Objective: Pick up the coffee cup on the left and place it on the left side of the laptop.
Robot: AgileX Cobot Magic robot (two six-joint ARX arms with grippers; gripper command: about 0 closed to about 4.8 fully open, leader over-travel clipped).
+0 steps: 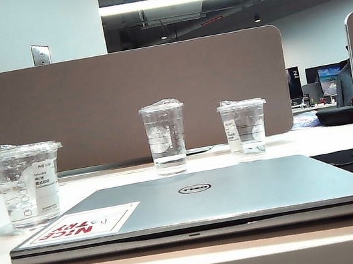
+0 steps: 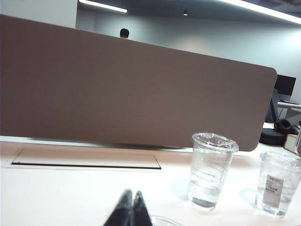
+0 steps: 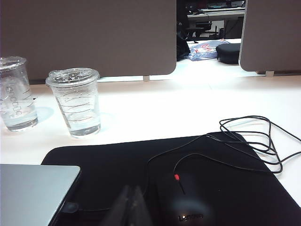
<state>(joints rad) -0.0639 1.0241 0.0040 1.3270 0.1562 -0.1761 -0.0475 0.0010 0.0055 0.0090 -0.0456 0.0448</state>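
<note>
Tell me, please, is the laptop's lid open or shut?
Shut: the laptop lies flat, lid down showing its logo and corner sticker.

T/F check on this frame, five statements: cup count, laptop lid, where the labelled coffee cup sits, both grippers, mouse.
1. Three clear cups stand on the desk. True: the coffee cup, a taller cup and another short cup.
2. The laptop is open. False: its lid is shut, sticker at the near left corner.
3. The coffee cup stands upright left of the laptop. True.
4. The left gripper holds the coffee cup. False: its jaws are nearly shut, above the desk; neither gripper appears in the exterior view.
5. The right gripper is shut over the black mat, beside a mouse. True.
</note>
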